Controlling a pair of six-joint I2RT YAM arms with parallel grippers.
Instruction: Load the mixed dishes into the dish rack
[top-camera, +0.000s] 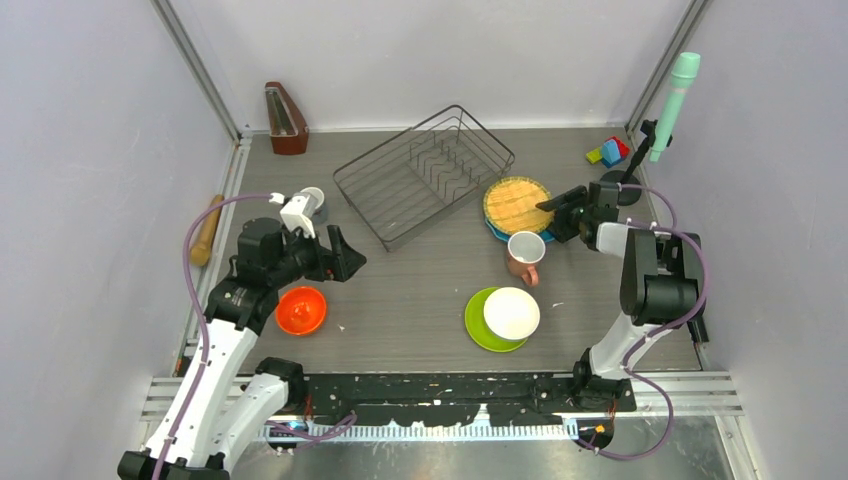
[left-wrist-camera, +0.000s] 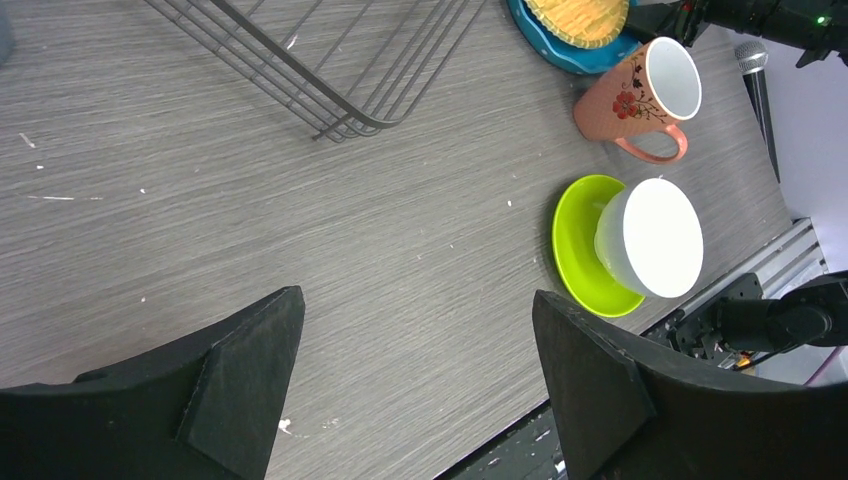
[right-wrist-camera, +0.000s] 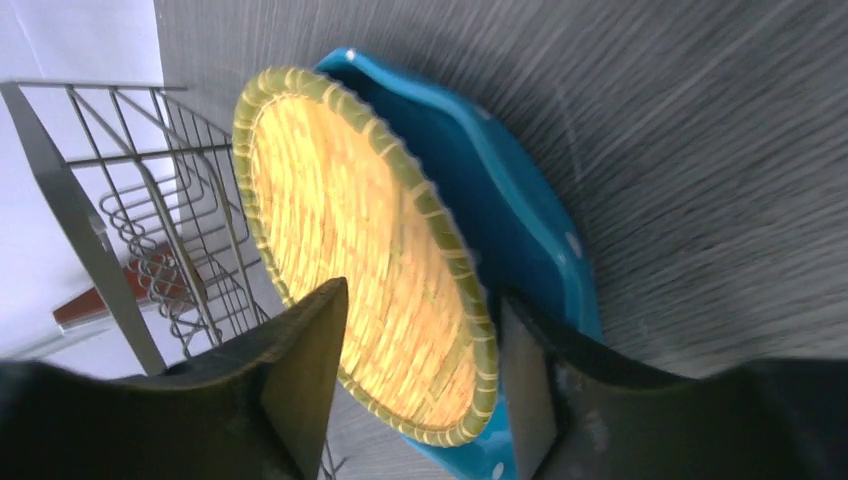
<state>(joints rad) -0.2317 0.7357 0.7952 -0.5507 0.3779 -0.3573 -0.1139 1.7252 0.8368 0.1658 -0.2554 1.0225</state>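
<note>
Both the left hand and the right hand gape empty, the latter straddling the rim of the round yellow woven plate, probably light, stiff and easily pinched there.

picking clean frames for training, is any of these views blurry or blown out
Right wrist: the table grain is smeared into streaks, and the round yellow woven plate looks slightly overexposed. Left wrist: sharp, though the inside of the white bowl is washed out to a flat white. Top external: even soft light, faint shadows, no blur.
</note>
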